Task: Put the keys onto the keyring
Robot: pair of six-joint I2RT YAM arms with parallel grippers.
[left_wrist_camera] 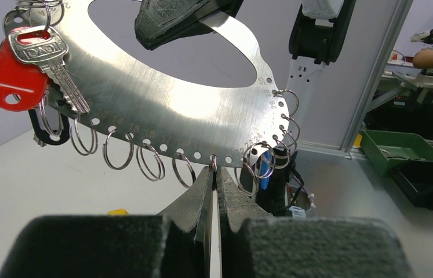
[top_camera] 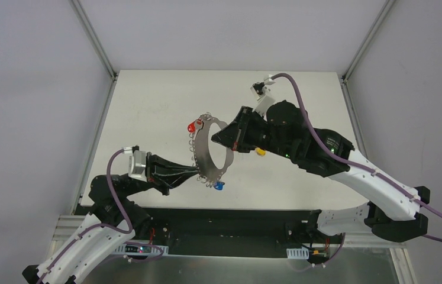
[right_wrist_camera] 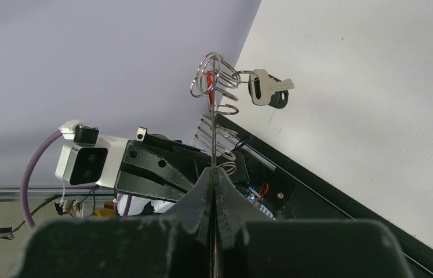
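Observation:
The keyring point(top_camera: 202, 157) is a flat silver loop with small split rings point(left_wrist_camera: 117, 152) along its rim, held up above the table. My right gripper point(top_camera: 215, 137) is shut on its far side; in the right wrist view the keyring point(right_wrist_camera: 213, 130) runs edge-on between the pads point(right_wrist_camera: 214, 174). My left gripper point(left_wrist_camera: 214, 171) is shut on one small split ring at the near rim. A red-headed key point(left_wrist_camera: 14, 78) and a silver key point(left_wrist_camera: 51, 63) hang at the top left, a blue key point(left_wrist_camera: 265, 171) at the lower right. A yellow key point(top_camera: 260, 151) lies on the table.
The white table point(top_camera: 147, 106) has a black front rail point(top_camera: 236, 222) by the arm bases. A black-headed key hangs behind the rings. Beyond the table edge stands a green bin point(left_wrist_camera: 402, 147). The right arm's body point(top_camera: 301, 139) stretches over the table's right half.

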